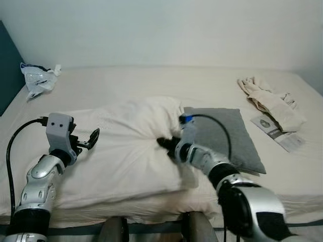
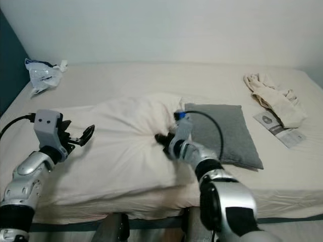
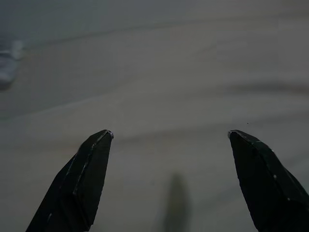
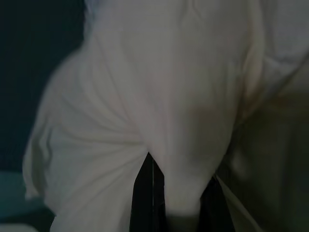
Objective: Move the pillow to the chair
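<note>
My right gripper [image 1: 164, 143] pinches a fold of the white pillow [image 1: 126, 151], which lies at the bed's [image 1: 151, 80] near edge. My left gripper [image 1: 91, 138] hovers spread wide over the pillow's left end. A grey cushion [image 1: 227, 136] touches its right side; the bed's far half lies open.

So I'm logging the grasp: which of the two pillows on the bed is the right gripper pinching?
The large cream pillow, not the smaller grey pillow beside it. The right gripper has its jaws bunching the cream fabric.
</note>
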Controlling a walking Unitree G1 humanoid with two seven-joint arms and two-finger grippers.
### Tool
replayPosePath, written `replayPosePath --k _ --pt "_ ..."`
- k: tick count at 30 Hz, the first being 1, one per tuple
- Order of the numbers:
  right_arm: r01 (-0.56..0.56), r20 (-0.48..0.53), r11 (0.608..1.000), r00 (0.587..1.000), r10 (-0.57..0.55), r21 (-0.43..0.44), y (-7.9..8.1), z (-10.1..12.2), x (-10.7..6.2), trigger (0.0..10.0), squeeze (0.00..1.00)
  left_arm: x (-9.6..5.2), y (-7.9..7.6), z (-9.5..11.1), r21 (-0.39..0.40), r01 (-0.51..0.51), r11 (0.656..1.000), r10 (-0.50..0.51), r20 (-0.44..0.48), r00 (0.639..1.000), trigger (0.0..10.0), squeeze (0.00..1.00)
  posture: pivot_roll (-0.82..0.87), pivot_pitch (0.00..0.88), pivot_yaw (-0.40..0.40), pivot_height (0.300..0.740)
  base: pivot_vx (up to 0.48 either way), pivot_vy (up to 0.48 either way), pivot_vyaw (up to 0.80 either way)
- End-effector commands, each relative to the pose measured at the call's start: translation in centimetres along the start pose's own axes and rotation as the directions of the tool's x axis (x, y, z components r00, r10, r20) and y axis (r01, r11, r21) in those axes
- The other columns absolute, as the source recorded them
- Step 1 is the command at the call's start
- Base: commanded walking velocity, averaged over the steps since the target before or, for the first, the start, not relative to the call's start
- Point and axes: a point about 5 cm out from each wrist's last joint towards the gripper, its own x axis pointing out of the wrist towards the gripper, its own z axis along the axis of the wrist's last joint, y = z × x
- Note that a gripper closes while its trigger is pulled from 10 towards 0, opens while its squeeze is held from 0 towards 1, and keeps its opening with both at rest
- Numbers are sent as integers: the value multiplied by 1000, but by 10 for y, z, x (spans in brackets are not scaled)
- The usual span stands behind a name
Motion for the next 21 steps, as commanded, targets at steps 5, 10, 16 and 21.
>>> replayPosePath --k 5,10,16,21 --pt "-15 158 998 987 23 -54 -29 68 -45 0 0 -2 5 -5 -9 -35 999 35 -13 999 10000 0 3 140 -46 611 0 0 0" --pt "-39 115 991 992 53 -125 -45 78 -74 0 0 4 3 -4 -12 -39 999 39 -10 999 10000 0 -1 145 -42 611 0 0 0" --pt "-199 60 966 975 212 -167 -41 87 -136 0 0 7 0 -1 -17 -30 999 30 -5 1000 10000 0 0 146 -43 611 0 0 0" --pt "-222 138 956 958 250 -190 -46 115 -196 0 0 5 0 -10 -28 -21 999 19 -53 998 10000 0 -11 142 -29 611 0 0 0"
